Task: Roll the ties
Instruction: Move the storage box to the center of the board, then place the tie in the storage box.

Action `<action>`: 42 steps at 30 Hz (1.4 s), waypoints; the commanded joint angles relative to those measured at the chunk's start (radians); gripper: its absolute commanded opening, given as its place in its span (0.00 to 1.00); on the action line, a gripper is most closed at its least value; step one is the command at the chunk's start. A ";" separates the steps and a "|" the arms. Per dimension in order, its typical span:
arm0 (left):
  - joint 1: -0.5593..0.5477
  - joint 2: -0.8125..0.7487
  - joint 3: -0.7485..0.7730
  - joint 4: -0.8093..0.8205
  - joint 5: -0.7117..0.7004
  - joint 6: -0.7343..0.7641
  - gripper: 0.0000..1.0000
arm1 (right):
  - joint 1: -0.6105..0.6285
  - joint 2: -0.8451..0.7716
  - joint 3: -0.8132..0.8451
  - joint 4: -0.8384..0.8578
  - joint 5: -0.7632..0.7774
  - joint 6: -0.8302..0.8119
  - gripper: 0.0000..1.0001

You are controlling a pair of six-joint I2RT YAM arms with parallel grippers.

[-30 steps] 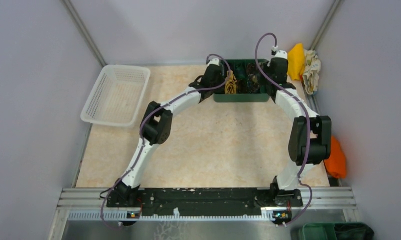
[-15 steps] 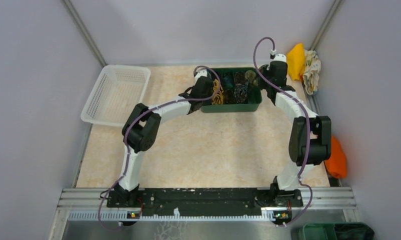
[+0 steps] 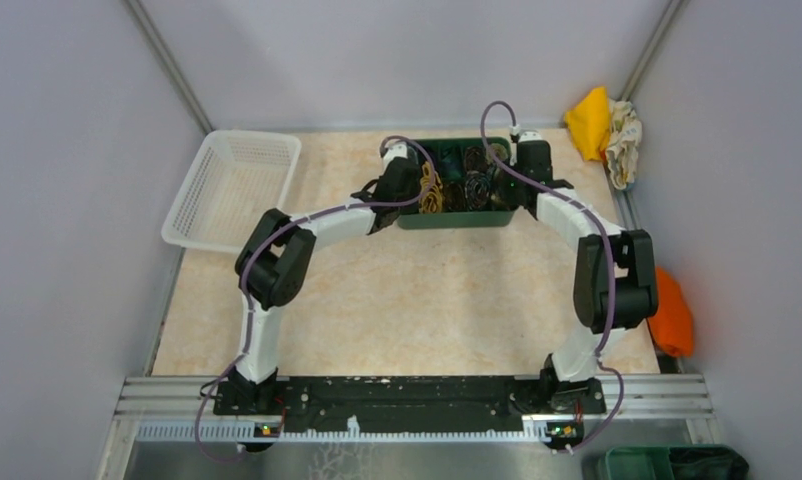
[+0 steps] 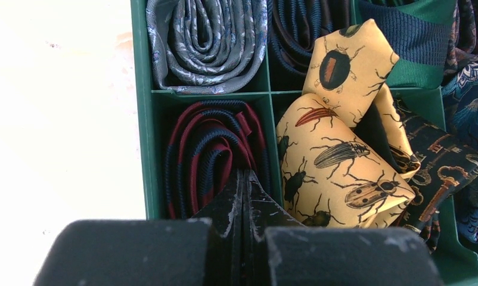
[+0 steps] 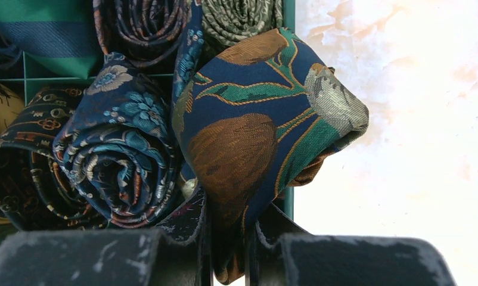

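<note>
A green divided tray (image 3: 455,222) at the back of the table holds several rolled ties. My left gripper (image 4: 244,179) is shut with nothing in it, its tips over a maroon and navy striped roll (image 4: 195,149), beside a loose yellow beetle-print tie (image 4: 338,161) and below a grey roll (image 4: 207,42). My right gripper (image 5: 229,210) is shut on a navy tie with brown and green blotches (image 5: 254,119), bunched above the tray's right end next to a blue floral roll (image 5: 117,155). From above, the left gripper (image 3: 424,185) and right gripper (image 3: 512,178) flank the tray.
A white mesh basket (image 3: 232,190) sits at the back left. Yellow and white cloth lumps (image 3: 602,125) lie in the back right corner. An orange cloth (image 3: 672,315) lies at the right edge, and a green bin (image 3: 667,462) sits below the table's near right.
The tray has slid left and a little nearer, and both arms moved left with it. My right gripper came from beyond the tray's right end to over that end, tie still held.
</note>
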 commanded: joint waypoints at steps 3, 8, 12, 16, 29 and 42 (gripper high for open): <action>0.020 0.052 -0.099 -0.203 0.010 -0.005 0.00 | 0.056 0.095 0.201 -0.297 0.110 -0.086 0.00; 0.020 0.023 -0.115 -0.196 0.019 0.003 0.00 | 0.073 0.222 0.345 -0.514 0.177 -0.098 0.00; 0.020 -0.005 -0.124 -0.193 0.013 0.012 0.00 | 0.086 0.287 0.395 -0.613 0.234 -0.096 0.00; 0.020 -0.023 -0.137 -0.189 0.013 0.015 0.00 | 0.090 0.343 0.447 -0.709 0.266 -0.089 0.00; 0.021 -0.056 -0.143 -0.183 0.026 0.026 0.00 | 0.102 0.575 0.689 -0.851 0.219 -0.095 0.04; 0.022 -0.062 -0.156 -0.169 0.044 0.026 0.00 | 0.106 0.306 0.555 -0.643 0.159 -0.098 0.76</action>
